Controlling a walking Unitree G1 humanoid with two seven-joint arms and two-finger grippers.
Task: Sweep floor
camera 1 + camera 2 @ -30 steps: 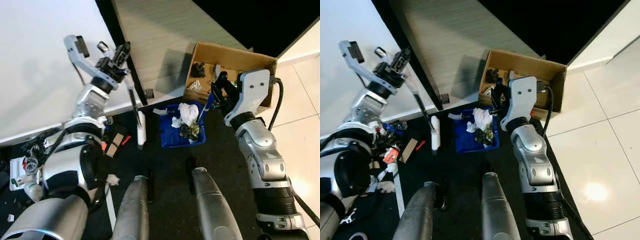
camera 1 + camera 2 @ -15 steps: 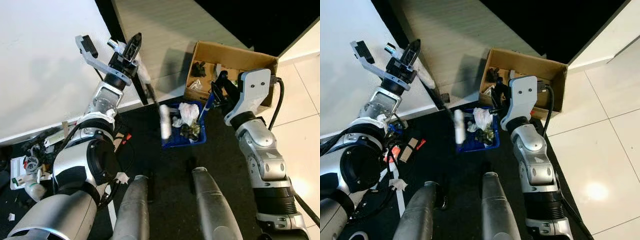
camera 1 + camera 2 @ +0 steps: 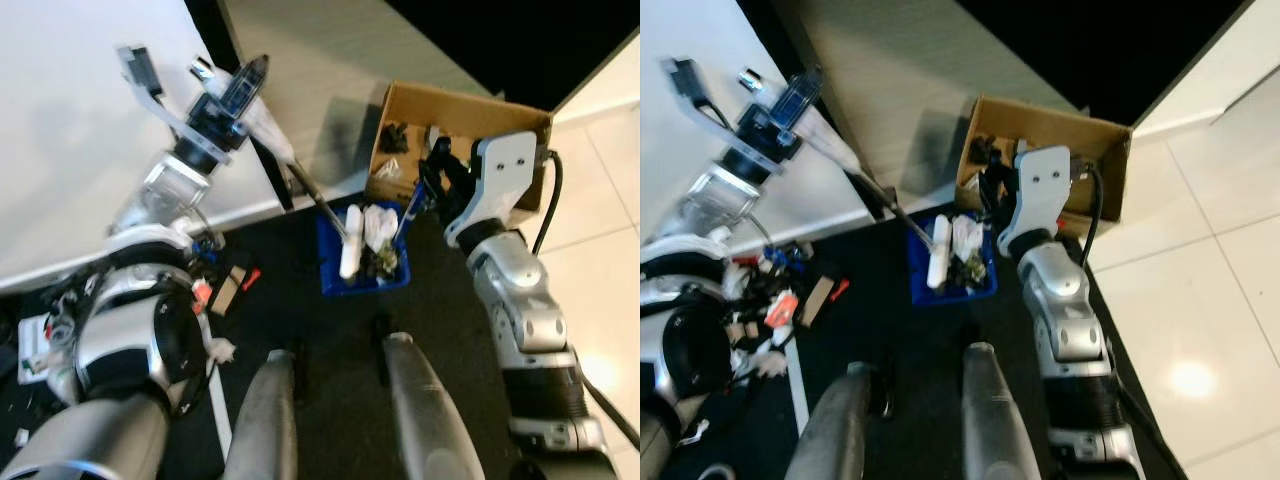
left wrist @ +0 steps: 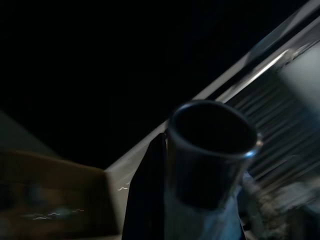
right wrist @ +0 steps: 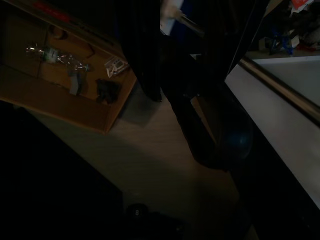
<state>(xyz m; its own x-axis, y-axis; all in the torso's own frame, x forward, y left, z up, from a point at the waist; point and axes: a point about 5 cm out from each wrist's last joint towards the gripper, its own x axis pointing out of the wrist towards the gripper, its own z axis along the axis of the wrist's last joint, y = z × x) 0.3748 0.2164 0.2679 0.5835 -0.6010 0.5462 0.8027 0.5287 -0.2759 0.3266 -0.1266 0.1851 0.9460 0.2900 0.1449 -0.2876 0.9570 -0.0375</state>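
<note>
My left gripper (image 3: 236,94) is raised at the upper left, shut on a dark broom handle (image 3: 305,190); the handle's hollow end (image 4: 212,150) is seen close up in the left wrist view. The handle slants down to a white brush head (image 3: 350,243), which lies over the left part of a blue dustpan (image 3: 330,282) on the black mat. White crumpled paper (image 3: 378,224) and dark scraps (image 3: 386,263) lie in the pan. My right gripper (image 3: 436,176) is shut on the pan's upright blue handle (image 3: 408,214).
An open cardboard box (image 3: 470,112) with small junk stands just behind the dustpan, also seen as the box (image 5: 65,95). Loose clutter (image 3: 228,285) litters the mat at the left. A white panel (image 3: 70,150) fills the left. Pale tiles (image 3: 605,250) lie to the right. My legs (image 3: 270,420) are below.
My left arm has swung the broom to the right, carrying the brush head from the bare mat onto the dustpan. The right arm and pan have stayed in place.
</note>
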